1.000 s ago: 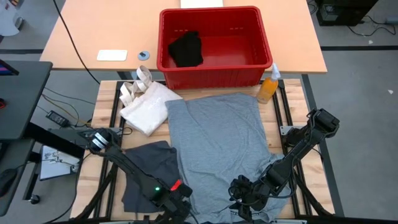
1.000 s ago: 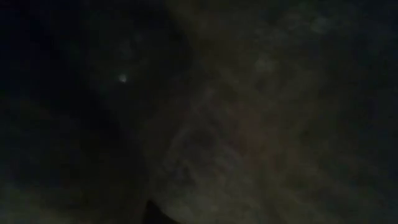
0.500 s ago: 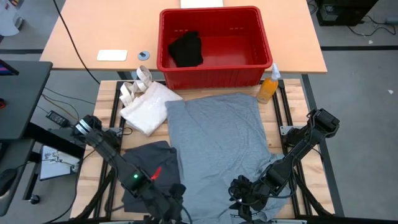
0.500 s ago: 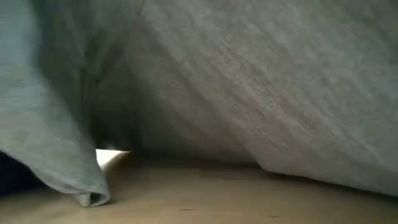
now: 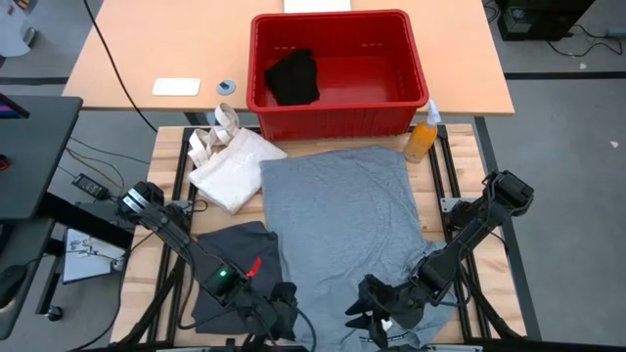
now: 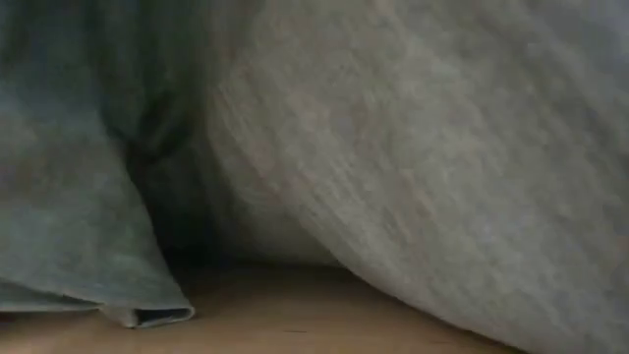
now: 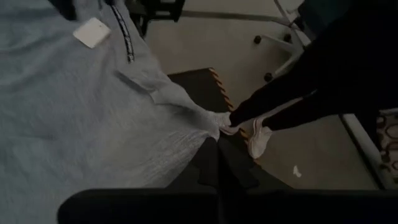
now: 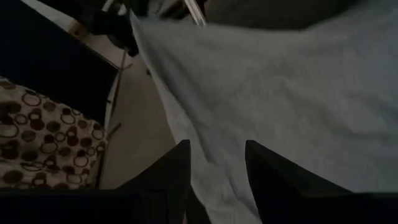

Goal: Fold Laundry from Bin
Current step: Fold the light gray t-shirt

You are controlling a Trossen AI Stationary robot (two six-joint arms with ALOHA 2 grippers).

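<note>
The light grey shirt [image 5: 342,215] lies spread on the table from the red bin [image 5: 337,117] to the near edge. My left gripper [image 5: 286,301] is shut on its near left part. My right gripper [image 5: 367,315] is open at its near right part, and cloth [image 8: 217,180] shows between its fingers; I cannot tell whether they touch it. In the low view the grey cloth [image 6: 393,147] hangs, with a hem [image 6: 147,315] on the table. A dark charcoal piece [image 5: 240,259] lies at the near left. A black piece [image 5: 293,78] lies in the bin. The plaid shirt is out of view. My left gripper pinches a bunched bit of the light grey shirt's near edge [image 7: 214,127] between its two fingers [image 7: 208,165]. The cloth is drawn to a point at the fingertips, and creases run from there into the shirt.
A cream tote bag [image 5: 230,166] lies at the far left of the table. An orange spray bottle [image 5: 423,137] stands by the bin's right corner. A person's dark leg and white shoe [image 7: 258,140] show on the floor beyond the near edge.
My left arm has swung a little toward the table's left edge and then back toward the right, at the near edge. The shirt's near part, which had covered the low camera, now hangs lifted off the table there. My right gripper has shifted slightly toward the near left.
</note>
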